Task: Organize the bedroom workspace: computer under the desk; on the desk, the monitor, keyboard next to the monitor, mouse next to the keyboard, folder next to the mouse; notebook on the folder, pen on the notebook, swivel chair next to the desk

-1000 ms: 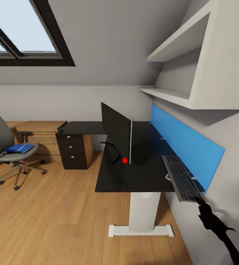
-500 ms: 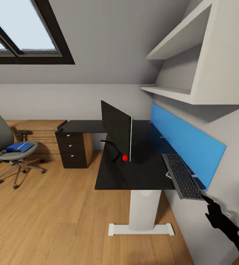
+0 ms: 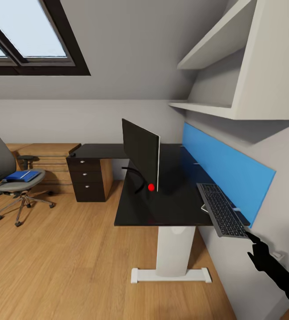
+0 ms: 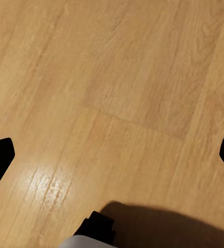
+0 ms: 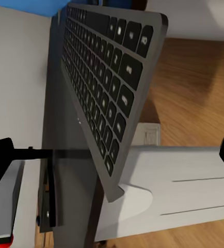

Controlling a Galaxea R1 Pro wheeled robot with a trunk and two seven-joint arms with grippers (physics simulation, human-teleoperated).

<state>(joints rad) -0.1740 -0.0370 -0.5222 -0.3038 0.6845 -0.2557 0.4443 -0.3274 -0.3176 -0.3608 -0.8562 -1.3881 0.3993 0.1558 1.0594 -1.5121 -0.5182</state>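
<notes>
With monitor (image 3: 141, 156) standing on the table (image 3: 162, 209) and keyboard (image 3: 222, 216) overhanging its near edge, left the blue folder (image 3: 23, 176) far off on the swivel chair (image 3: 9, 180); right hand (image 3: 256, 242) released nearby.

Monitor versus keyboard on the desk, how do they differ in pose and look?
The monitor stands upright on its curved foot, well in on the desk; the keyboard lies tilted, overhanging the desk's near corner. The monitor is plain black with a red dot; the keyboard has a grey frame and black keys. Both are dark and thin.
</notes>
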